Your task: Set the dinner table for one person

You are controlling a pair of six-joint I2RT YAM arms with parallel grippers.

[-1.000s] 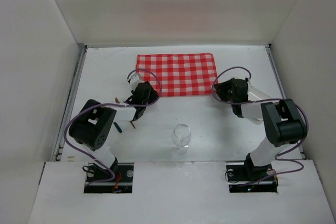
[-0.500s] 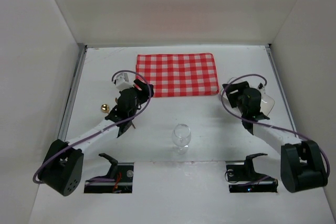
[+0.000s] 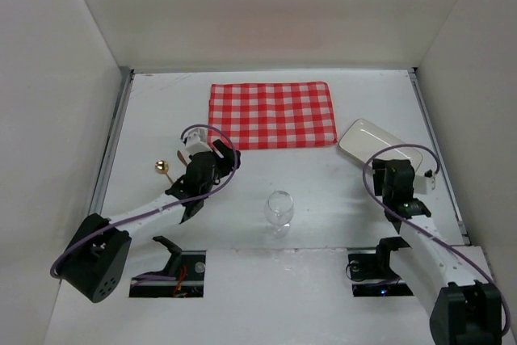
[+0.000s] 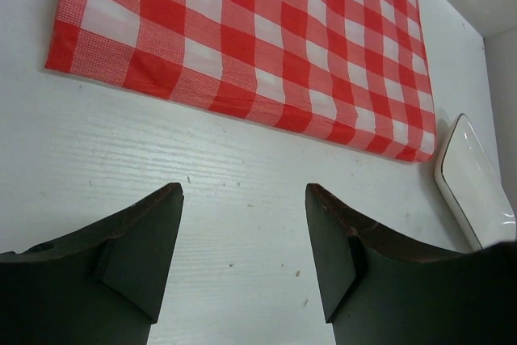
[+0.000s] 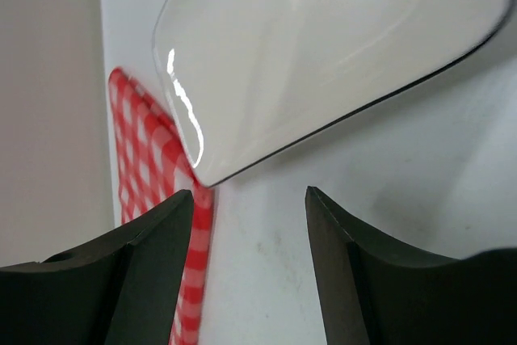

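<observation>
A: Where does the dinner table (image 3: 323, 183) lie?
B: Beneath everything; checked cloth (image 3: 272, 114) at its 12 o'clock, white plate (image 3: 376, 141) at 3 o'clock; left gripper (image 4: 242, 191) and right gripper (image 5: 249, 195) both stand agape, empty.

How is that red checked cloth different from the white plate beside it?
The cloth is red-and-white checked and matte; the plate is plain glossy white. The cloth lies square to the table, while the plate sits at an angle. The cloth looks bigger than the plate. Both are rectangular and lie flat on the table.
</observation>
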